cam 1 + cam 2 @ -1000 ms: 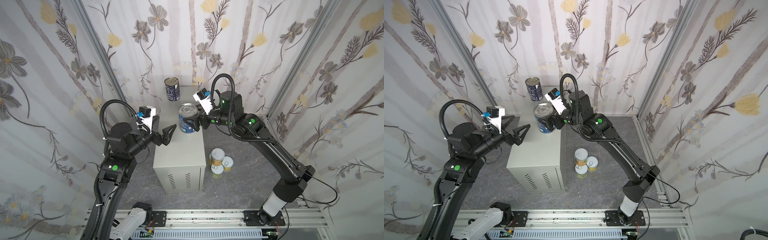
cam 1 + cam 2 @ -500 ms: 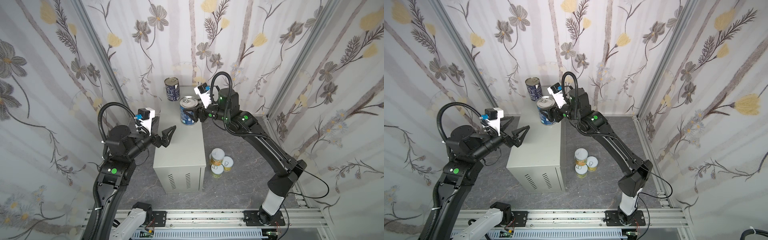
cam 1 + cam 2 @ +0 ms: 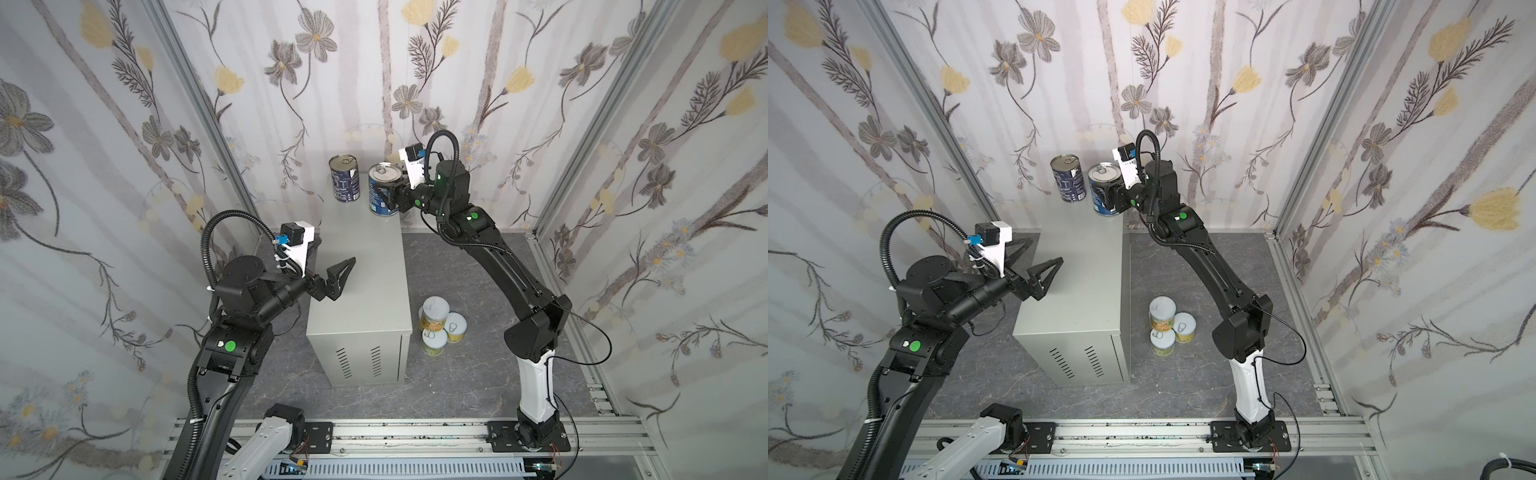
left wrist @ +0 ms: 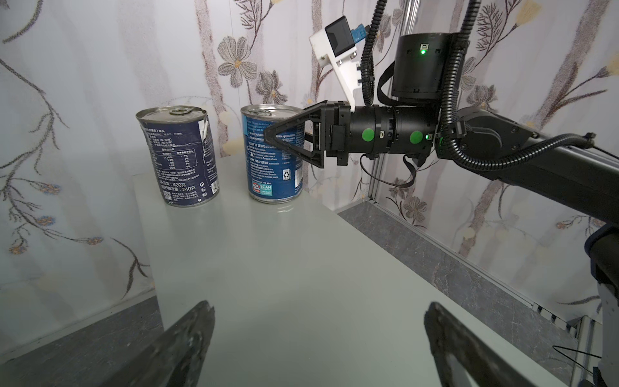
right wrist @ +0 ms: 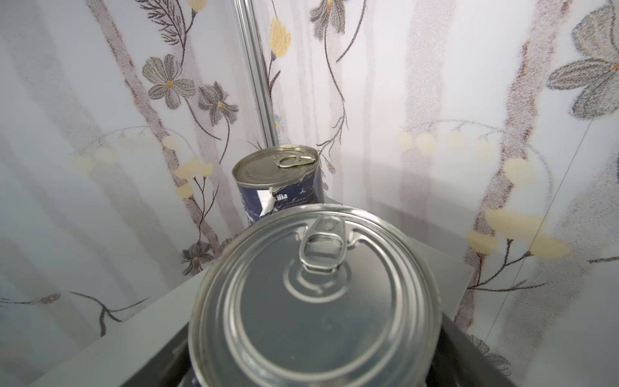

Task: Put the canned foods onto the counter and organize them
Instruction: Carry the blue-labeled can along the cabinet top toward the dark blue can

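The left gripper (image 3: 1044, 252) hangs with its jaws spread wide and nothing between them, over the 9 o'clock edge of the grey counter (image 3: 361, 266). At the counter's 12 o'clock end two tall tins stand upright, close together but apart: the torn-label blue tin (image 3: 345, 185) towards 11 o'clock and the second blue tin (image 3: 383, 191) towards 1 o'clock, near the edge. The right gripper (image 4: 270, 135) reaches in from 3 o'clock, its jaws closed against the sides of the second blue tin, whose base rests on the counter top. On the dark marbled floor (image 3: 457, 270), beside the counter at about 4 o'clock, the short tins (image 3: 455, 328) with yellow and green labels sit clustered, touching, three lids showing.
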Available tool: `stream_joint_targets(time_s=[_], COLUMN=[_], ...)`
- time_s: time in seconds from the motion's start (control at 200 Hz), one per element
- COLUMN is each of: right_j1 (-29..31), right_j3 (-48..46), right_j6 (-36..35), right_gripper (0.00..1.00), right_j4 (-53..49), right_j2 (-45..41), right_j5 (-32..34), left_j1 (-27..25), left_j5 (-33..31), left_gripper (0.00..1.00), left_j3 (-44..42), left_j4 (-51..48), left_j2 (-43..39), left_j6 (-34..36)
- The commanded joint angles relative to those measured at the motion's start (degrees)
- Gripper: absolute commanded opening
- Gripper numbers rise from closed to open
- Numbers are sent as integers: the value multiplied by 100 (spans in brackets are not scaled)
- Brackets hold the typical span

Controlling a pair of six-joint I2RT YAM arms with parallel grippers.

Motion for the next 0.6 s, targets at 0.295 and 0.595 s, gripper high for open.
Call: stream_joint_targets(time_s=[0.295, 0.595], right_j1=[-86, -83], right_j3=[295, 634], right_j6=[327, 429], right_gripper=[72, 77], right_j4=[863, 1029], right_j2=[610, 884], right_j5=[57, -166], left_j1=[-41, -43], left_j5=[74, 82], left_gripper=[100, 100], left_j3=[-58, -59], left_j4=[341, 351], left_j2=[74, 72], left_j6=[5, -7])
